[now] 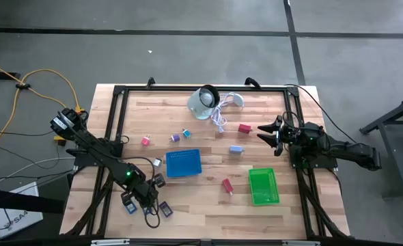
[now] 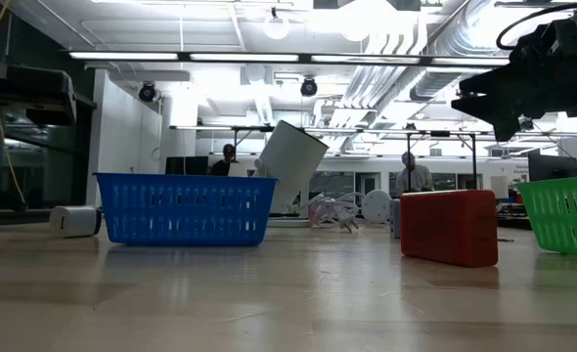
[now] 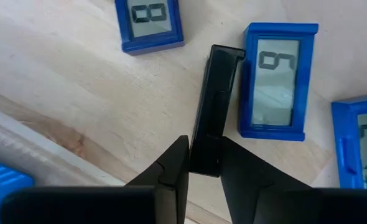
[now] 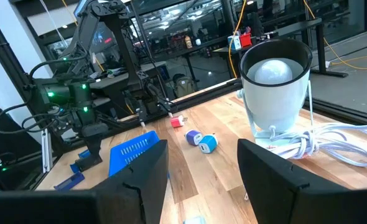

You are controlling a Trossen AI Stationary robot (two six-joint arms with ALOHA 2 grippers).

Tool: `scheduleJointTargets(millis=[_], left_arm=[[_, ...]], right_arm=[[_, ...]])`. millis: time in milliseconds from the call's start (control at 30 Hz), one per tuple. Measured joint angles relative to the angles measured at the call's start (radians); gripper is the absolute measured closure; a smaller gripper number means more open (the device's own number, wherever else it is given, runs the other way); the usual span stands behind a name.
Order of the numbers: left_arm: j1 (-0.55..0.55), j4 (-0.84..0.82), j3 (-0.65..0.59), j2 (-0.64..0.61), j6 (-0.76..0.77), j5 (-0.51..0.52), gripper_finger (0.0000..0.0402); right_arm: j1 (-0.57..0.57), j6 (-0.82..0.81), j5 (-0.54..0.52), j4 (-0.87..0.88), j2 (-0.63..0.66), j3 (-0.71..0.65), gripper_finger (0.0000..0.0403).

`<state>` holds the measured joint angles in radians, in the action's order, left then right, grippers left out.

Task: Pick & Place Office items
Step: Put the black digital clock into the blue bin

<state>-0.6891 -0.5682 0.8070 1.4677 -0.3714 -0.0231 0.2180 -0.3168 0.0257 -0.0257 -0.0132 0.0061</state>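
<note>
- Dark fingers of the left gripper (image 3: 203, 163) are clamped on a black slim rectangle (image 3: 212, 106), standing on edge on the pale wood bench (image 1: 201, 205), seen in the left wrist view.
- Around it lie three blue-framed display pieces: one (image 3: 274, 81) just beside the black piece, another (image 3: 149, 22) near, a third (image 3: 361, 146) cut by the frame edge.
- From above, the left gripper (image 1: 149, 193) sits at about 7 o'clock on the bench, just off the 7 o'clock corner of the blue basket (image 1: 184, 164).
- At 3 o'clock, the right gripper (image 1: 268, 131) hovers with its fingers apart, holding nothing.
- A red block (image 1: 244, 128) lies near it, toward the centre; a pale blue block (image 1: 236, 149) lies near the bench centre.
- Another red block (image 1: 227, 186) lies between the blue basket and the green basket (image 1: 263, 186), which sits at 5 o'clock.
- A pink piece (image 1: 146, 141), a purple bit (image 1: 175, 137) and a blue bit (image 1: 186, 133) lie in a row toward 10 o'clock.
- A white round device (image 1: 203, 101) with white cable (image 1: 219, 121) stands at 12 o'clock.
</note>
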Motion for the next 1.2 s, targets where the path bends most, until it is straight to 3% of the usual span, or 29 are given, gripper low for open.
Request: scheduleJointTargets(millis=[500,667,833,967,1200], left_arm=[[0.0,-0.002,0.0,-0.011,-0.025,-0.007,0.0344],[0.0,-0.001,0.002,-0.089,-0.021,0.015,0.0345],[0.01,0.013,0.003,-0.203,-0.008,0.114,0.0345],[0.088,0.051,0.003,-0.274,0.056,0.165,0.0345],[0.328,0.118,0.004,-0.3,0.152,0.177,0.0345]], right_arm=[[0.0,0.0,0.0,0.0,0.0,0.0,0.0224],[0.0,0.0,0.0,0.0,0.0,0.0,0.0224],[0.0,0.0,0.0,0.0,0.0,0.0,0.0224],[0.0,0.0,0.0,0.0,0.0,0.0,0.0224],[0.0,0.0,0.0,0.0,0.0,0.0,0.0224]])
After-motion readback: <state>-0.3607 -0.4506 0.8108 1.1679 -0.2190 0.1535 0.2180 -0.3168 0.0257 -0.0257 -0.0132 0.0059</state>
